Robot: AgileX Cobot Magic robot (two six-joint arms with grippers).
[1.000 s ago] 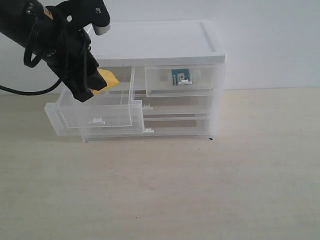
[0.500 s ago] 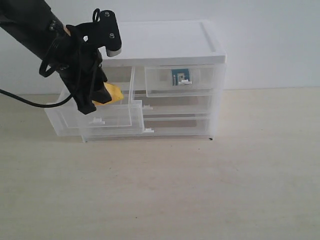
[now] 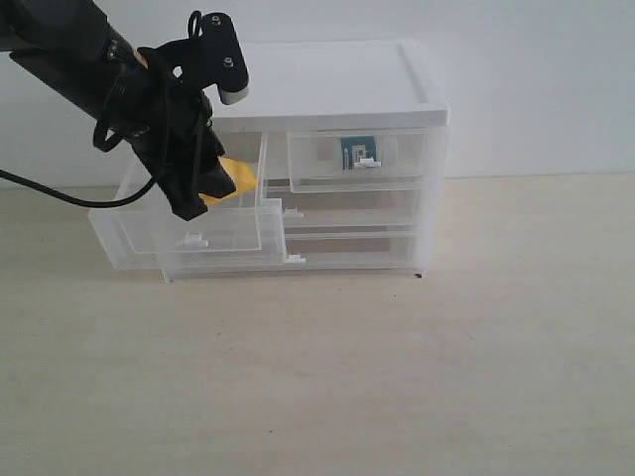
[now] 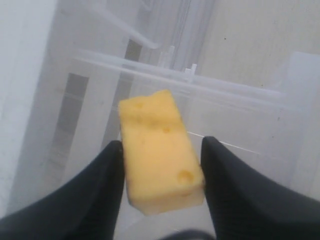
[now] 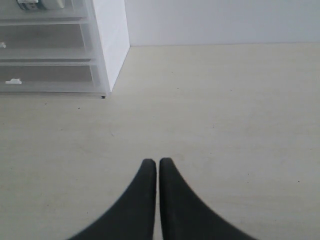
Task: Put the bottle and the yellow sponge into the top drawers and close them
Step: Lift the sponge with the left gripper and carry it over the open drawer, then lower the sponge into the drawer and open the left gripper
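**Exterior view:** the left hand (image 3: 203, 190), clamped on the yellow sponge (image 3: 238, 177), hangs over the pulled-out left top drawer (image 3: 189, 230). The bottle (image 3: 357, 152) is seen inside the shut right top drawer (image 3: 397, 159).

**Left wrist view:** the sponge is pinched between both fingers. Release is best made low and centred, clear of the drawer's front wall (image 4: 235, 90).

**Right wrist view:** the right hand (image 5: 158, 167), fingers together, is held over bare tabletop (image 5: 240, 110), well apart from the cabinet (image 5: 111, 45). The drawer's closing path is judged unobstructed.

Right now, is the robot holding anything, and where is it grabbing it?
The left end effector pinches the sponge by its two long sides. The right end effector is shut, empty.
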